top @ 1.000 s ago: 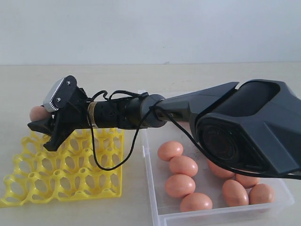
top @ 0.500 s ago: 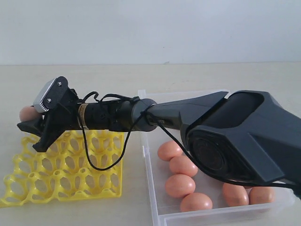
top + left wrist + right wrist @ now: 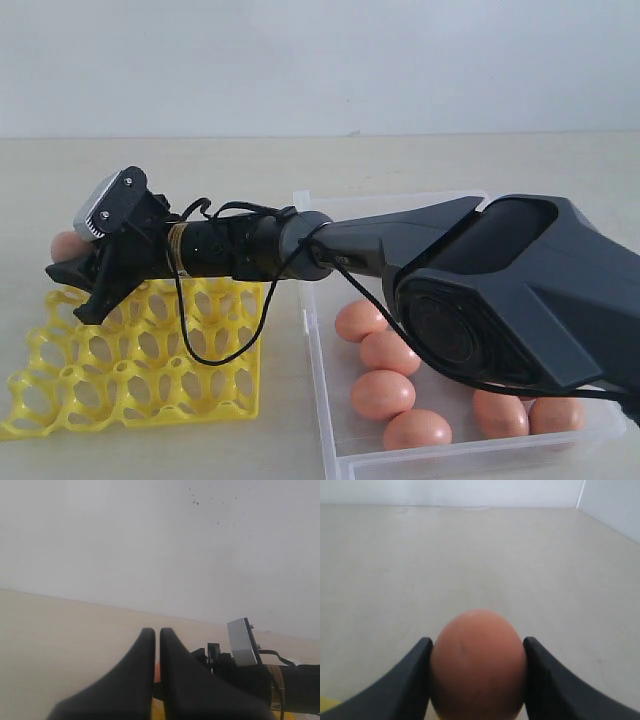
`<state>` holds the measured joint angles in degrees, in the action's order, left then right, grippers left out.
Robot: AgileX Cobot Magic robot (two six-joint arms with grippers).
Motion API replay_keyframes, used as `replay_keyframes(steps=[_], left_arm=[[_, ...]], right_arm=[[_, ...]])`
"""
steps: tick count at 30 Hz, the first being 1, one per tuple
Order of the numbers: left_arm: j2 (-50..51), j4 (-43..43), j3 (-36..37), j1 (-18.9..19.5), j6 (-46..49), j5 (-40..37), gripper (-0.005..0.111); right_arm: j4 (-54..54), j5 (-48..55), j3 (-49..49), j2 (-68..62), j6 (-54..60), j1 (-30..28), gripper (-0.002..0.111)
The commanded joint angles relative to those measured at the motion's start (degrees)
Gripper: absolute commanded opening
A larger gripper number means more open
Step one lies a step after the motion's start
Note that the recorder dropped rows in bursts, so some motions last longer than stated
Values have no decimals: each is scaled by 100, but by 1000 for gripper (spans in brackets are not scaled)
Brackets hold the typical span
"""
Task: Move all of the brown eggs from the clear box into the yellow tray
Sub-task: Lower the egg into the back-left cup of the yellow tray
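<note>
Right gripper (image 3: 477, 672), clamping brown egg (image 3: 66, 244), now sinks lower; I judge yellow tray (image 3: 130, 385) corner cup beneath. Left gripper (image 3: 156, 631) closed.

Table (image 3: 420, 160): pale beige, matte, plain surface. Wall (image 3: 320, 60): white, plain, meets the table in a straight line along the far side. Small dark specks (image 3: 194, 501) on the wall, seen in left wrist view.

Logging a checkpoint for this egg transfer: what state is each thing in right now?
right gripper: shut on held egg
held egg: clamped, not yet in a cup
left gripper: shut, empty
yellow tray: visible cups empty
clear box: six loose eggs visible inside
</note>
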<state>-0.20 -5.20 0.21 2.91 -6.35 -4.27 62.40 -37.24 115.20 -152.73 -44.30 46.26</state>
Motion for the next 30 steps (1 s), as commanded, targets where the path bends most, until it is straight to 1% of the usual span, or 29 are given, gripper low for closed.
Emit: replay_keyframes(steps=[1, 7, 18, 19, 20, 23, 25, 26, 30], left_arm=[[20, 9, -21, -33, -7, 39, 4], [20, 9, -21, -33, -7, 39, 4], [20, 9, -21, -33, -7, 39, 4], [20, 9, -21, -33, -7, 39, 4], [20, 9, -21, -33, -7, 39, 4], [20, 9, -21, -33, -7, 39, 4], [20, 9, -21, -33, -7, 39, 4], [20, 9, -21, -33, -7, 39, 4], [20, 9, -21, -33, -7, 39, 4]], right_arm=[[-7, 93, 34, 13, -28, -4, 0], [-18, 264, 34, 13, -152, -5, 0], [-18, 193, 34, 13, -162, -5, 1], [-18, 193, 34, 13, -144, -5, 9], [-18, 193, 34, 13, -144, -5, 15], [-43, 217, 34, 13, -171, -5, 39], [-65, 260, 34, 13, -264, -5, 50], [-113, 298, 34, 13, -341, -5, 52], [-138, 323, 34, 13, -421, -5, 52]])
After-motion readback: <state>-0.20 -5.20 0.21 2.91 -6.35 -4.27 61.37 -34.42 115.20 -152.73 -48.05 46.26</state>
